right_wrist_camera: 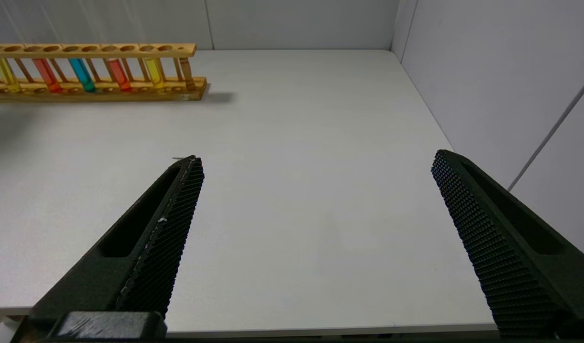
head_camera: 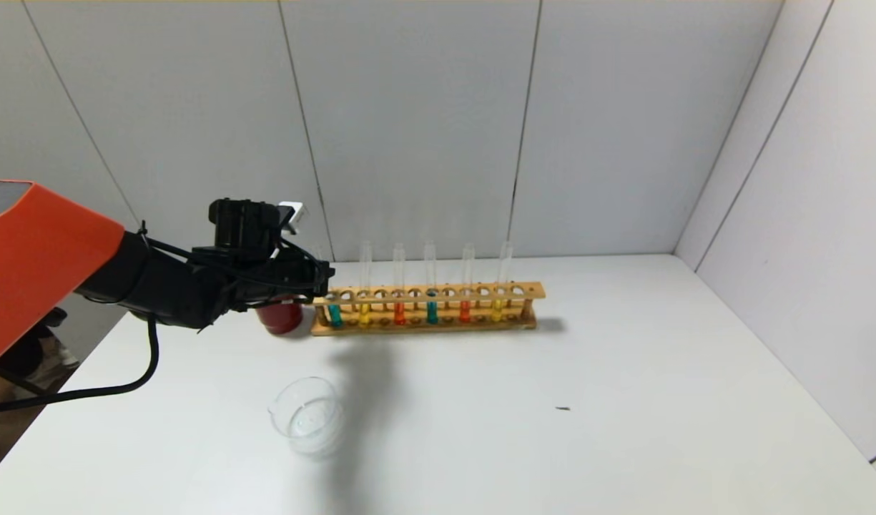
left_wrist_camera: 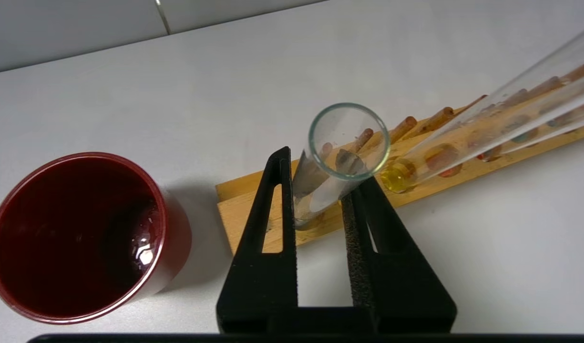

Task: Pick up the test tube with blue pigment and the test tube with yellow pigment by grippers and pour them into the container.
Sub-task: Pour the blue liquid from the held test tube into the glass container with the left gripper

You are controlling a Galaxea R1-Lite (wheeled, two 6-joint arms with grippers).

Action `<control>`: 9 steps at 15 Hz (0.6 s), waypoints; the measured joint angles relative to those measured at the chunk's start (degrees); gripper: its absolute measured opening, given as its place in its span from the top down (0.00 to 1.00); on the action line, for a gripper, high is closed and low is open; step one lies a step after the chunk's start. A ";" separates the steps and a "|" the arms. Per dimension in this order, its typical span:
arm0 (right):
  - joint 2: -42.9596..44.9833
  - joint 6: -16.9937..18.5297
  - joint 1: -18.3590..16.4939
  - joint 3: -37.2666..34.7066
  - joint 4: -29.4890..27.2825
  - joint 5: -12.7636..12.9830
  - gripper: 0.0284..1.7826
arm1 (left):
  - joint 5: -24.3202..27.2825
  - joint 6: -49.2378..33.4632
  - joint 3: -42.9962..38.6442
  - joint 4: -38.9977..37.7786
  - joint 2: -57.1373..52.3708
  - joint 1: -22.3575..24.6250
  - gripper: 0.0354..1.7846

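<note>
From the left, the left gripper [head_camera: 322,280] reaches over the dark red cup [head_camera: 280,317] to the near end of the wooden rack [head_camera: 423,309]. In its wrist view the two black fingers [left_wrist_camera: 272,190] bracket the end tube, the test tube with blue pigment [head_camera: 334,309], high on its clear glass. One pad looks to be against the wall while a sliver of gap shows at the other, so I cannot tell whether the grip is closed on it. The tube sits in its hole with the teal liquid low in the rack.

To do this step well, I would want both pads pressed squarely on the glass, then a straight upward lift, so the round bottom clears the upper rail without dragging the rack or knocking the neighbouring test tube with yellow pigment [head_camera: 365,312] just beside it. The cup stands close under the wrist, so the lift should not swing that way.

Nearer the robot, the container [head_camera: 307,415] waits on the white table [head_camera: 623,400], well apart from the rack.

On the right, the right gripper [right_wrist_camera: 315,190] hangs idle above bare table, jaws spread wide.
</note>
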State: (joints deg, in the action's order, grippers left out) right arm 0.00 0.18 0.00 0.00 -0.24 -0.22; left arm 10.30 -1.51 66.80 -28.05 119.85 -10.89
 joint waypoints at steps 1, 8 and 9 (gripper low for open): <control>0.00 0.00 0.00 0.00 0.00 0.00 0.02 | 0.02 0.00 0.00 -0.02 -0.06 0.02 0.84; 0.00 0.00 -0.02 0.00 0.00 0.00 0.02 | 0.09 1.18 0.94 0.35 -3.61 0.06 0.84; 0.00 -0.02 -0.02 0.00 0.00 0.00 0.02 | 0.11 1.24 1.08 0.55 -4.85 0.11 0.84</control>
State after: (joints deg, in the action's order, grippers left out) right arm 0.00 0.16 -0.02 0.00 -0.24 -0.22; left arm 10.41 -0.27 67.89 -27.50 114.99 -10.78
